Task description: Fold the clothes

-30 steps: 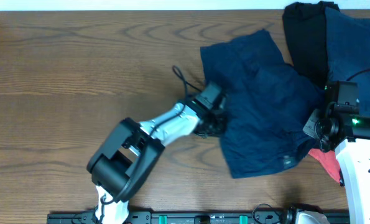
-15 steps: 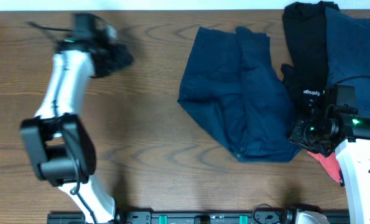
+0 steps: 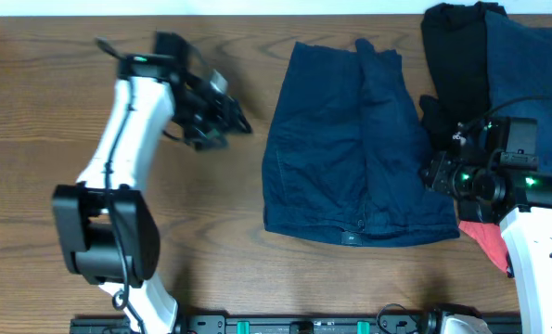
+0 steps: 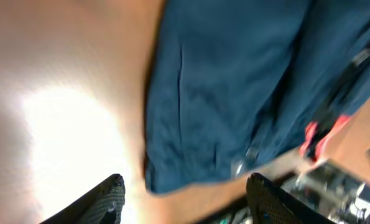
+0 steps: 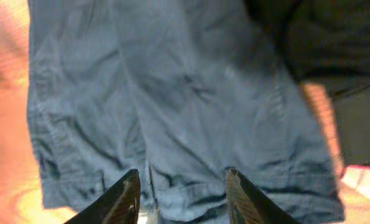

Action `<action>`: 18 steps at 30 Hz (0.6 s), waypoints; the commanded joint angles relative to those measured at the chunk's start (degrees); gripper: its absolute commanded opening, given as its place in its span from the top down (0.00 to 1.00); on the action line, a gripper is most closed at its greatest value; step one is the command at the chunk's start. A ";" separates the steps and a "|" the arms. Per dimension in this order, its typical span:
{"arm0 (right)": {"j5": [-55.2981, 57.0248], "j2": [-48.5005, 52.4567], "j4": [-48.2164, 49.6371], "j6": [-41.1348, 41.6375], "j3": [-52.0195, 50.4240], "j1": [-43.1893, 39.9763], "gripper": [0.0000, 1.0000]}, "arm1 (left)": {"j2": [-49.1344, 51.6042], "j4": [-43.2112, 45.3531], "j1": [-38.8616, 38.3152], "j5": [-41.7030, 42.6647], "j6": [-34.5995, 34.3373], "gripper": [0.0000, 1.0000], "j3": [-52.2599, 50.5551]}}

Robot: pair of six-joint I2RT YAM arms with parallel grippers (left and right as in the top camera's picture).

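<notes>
I count one pair of navy shorts (image 3: 350,158) lying flat, and three more by the right edge: black garment (image 3: 456,56), navy garment (image 3: 531,65), coral-red garment (image 3: 484,243). My left gripper (image 4: 186,183) and right gripper (image 5: 183,190) both have their jaws apart.

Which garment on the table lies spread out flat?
The navy shorts, flat in the middle, waistband toward the robot; the black garment, the other navy one and the coral-red one lie bunched at the right edge.

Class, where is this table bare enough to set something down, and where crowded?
Free: brown wooden table left of the dark navy-blue cloth shorts, around the left arm. Crowded: the right side, with piled black, navy and coral-red garments and the right arm.
</notes>
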 commanded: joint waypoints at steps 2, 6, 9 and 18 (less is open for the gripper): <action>5.46 -0.90 0.66 -1.07 0.63 -0.39 0.53 | 0.04 -1.16 -4.63 -3.37 -3.39 0.35 -7.76; 6.99 -0.90 0.17 -1.27 0.63 -0.39 0.51 | 0.04 2.01 -7.89 -3.39 -6.14 0.35 -16.24; 6.99 -0.90 0.00 -1.27 0.63 -0.39 0.51 | 0.04 7.89 -9.62 -3.17 -7.63 0.35 -22.16; 6.99 -0.90 0.50 -1.25 0.63 -0.39 0.51 | 0.04 24.06 -16.83 -1.42 -8.00 0.35 -31.63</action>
